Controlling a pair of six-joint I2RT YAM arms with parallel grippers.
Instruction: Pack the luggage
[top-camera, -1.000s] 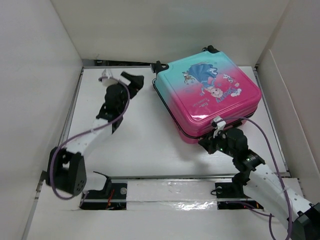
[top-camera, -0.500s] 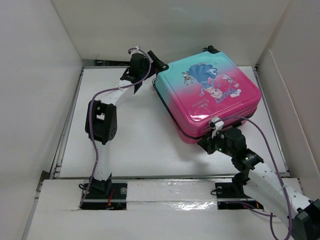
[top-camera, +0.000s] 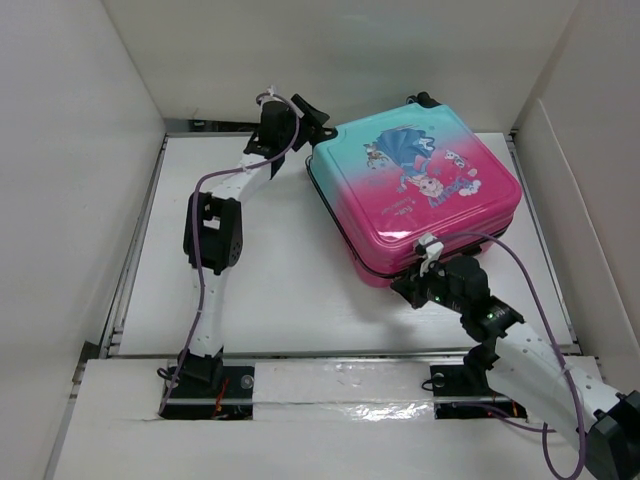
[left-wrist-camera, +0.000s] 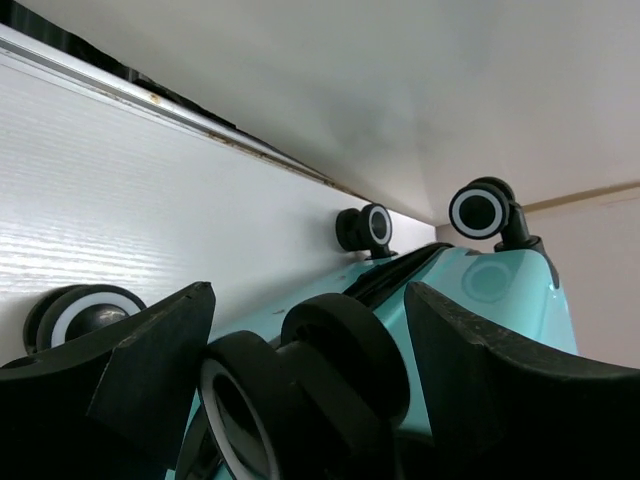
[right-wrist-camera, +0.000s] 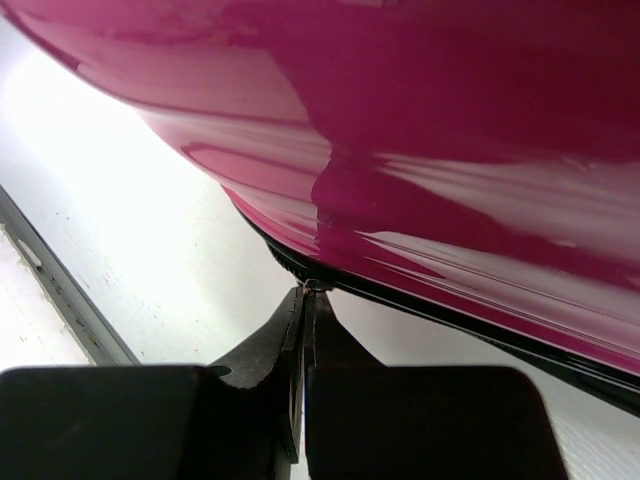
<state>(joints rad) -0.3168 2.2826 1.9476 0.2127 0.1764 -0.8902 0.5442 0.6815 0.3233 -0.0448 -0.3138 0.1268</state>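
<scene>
The luggage (top-camera: 415, 190) lies flat and closed on the white table, teal at the far end, pink at the near end, cartoon princess on top. My left gripper (top-camera: 312, 128) is at its far left corner; in the left wrist view its open fingers (left-wrist-camera: 150, 360) straddle a black wheel (left-wrist-camera: 340, 370) of the teal shell (left-wrist-camera: 500, 300) without pressing it. My right gripper (top-camera: 408, 285) is at the near pink edge. In the right wrist view it (right-wrist-camera: 305, 292) is shut on a small metal zipper pull (right-wrist-camera: 314, 286) at the black zipper line under the pink shell (right-wrist-camera: 450, 150).
White walls enclose the table on the left, back and right. A metal rail (top-camera: 200, 127) runs along the back edge. Other suitcase wheels (left-wrist-camera: 485, 210) (left-wrist-camera: 368, 228) (left-wrist-camera: 85, 315) stick out at the far end. A slot (top-camera: 330, 355) crosses the near edge.
My left arm has swung from the middle left of the table up to the suitcase's far left corner wheel. My right gripper has stayed at the near edge, shifting slightly left.
</scene>
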